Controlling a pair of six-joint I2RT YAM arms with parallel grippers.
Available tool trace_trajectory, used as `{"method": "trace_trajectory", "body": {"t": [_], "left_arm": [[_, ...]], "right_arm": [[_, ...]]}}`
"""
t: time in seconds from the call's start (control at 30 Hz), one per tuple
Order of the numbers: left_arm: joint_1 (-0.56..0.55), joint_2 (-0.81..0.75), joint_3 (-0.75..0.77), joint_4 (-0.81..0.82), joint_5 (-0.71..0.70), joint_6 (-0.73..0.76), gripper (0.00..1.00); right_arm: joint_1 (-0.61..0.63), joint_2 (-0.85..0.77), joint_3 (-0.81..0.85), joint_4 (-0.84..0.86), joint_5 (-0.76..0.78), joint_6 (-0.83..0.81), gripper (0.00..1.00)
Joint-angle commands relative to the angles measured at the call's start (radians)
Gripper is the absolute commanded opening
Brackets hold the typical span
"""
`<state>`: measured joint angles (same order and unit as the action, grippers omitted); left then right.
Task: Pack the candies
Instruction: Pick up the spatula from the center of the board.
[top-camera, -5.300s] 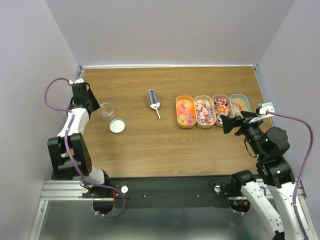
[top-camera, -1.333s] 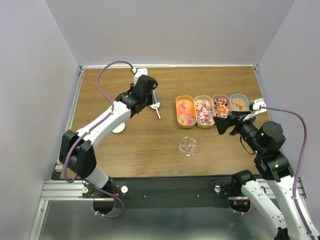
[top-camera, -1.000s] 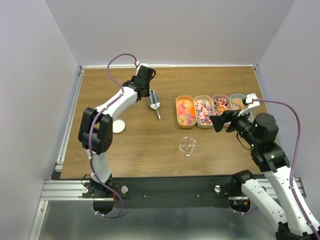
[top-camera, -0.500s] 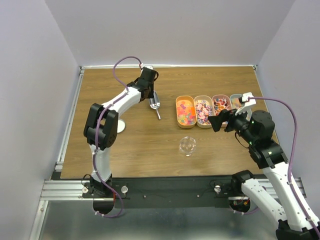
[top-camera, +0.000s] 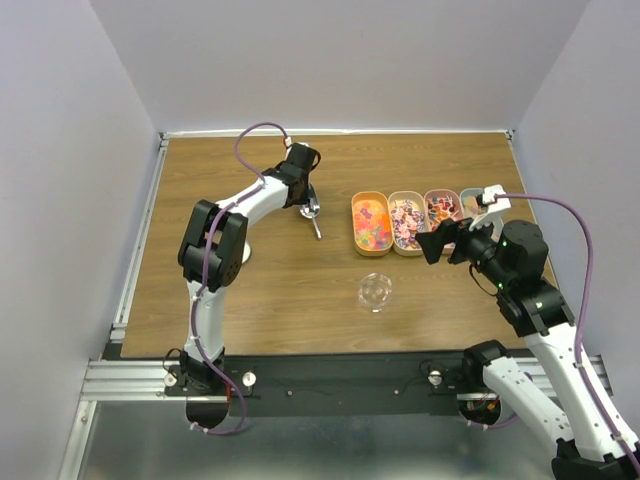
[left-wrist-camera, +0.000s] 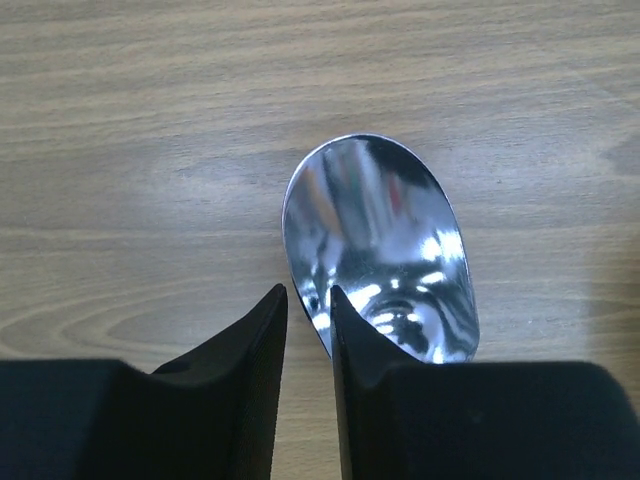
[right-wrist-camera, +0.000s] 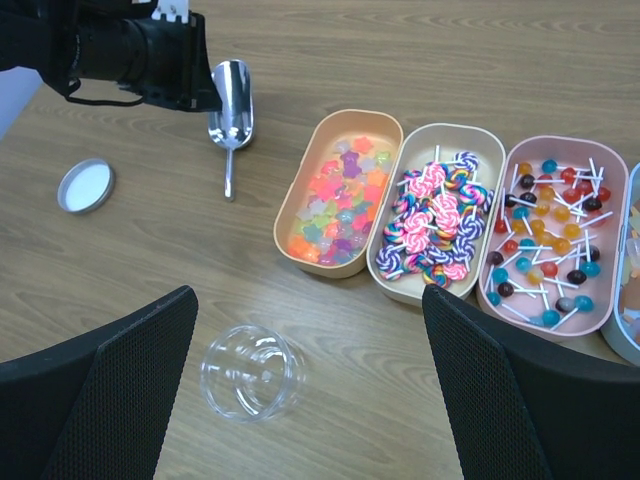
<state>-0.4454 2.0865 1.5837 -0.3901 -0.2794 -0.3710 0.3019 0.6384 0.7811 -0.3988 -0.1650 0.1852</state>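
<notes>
The candies (right-wrist-camera: 335, 205) fill the nearest of the trays (right-wrist-camera: 360, 115), ahead of the right gripper (right-wrist-camera: 310, 385) and beyond its fingertips. That gripper's jaws stand wide apart with nothing between them. A jar (right-wrist-camera: 250, 372) lies on the table between the two fingers, nearer the left one. Past it, far to the left, lies a lid (right-wrist-camera: 85, 185). The left gripper (left-wrist-camera: 308, 295) sits low over a scoop (left-wrist-camera: 380, 250), jaws a narrow gap apart and astride the bowl's rim (contact cannot be told).
</notes>
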Motion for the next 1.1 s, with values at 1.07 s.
{"method": "trace_trajectory", "body": {"t": [1.07], "left_arm": [[-0.265,-0.301,0.022,-0.184,-0.129,-0.558,0.0]], "right_arm": [[0.149,0.524,0.171,0.044,-0.068,0.108,1.0]]}}
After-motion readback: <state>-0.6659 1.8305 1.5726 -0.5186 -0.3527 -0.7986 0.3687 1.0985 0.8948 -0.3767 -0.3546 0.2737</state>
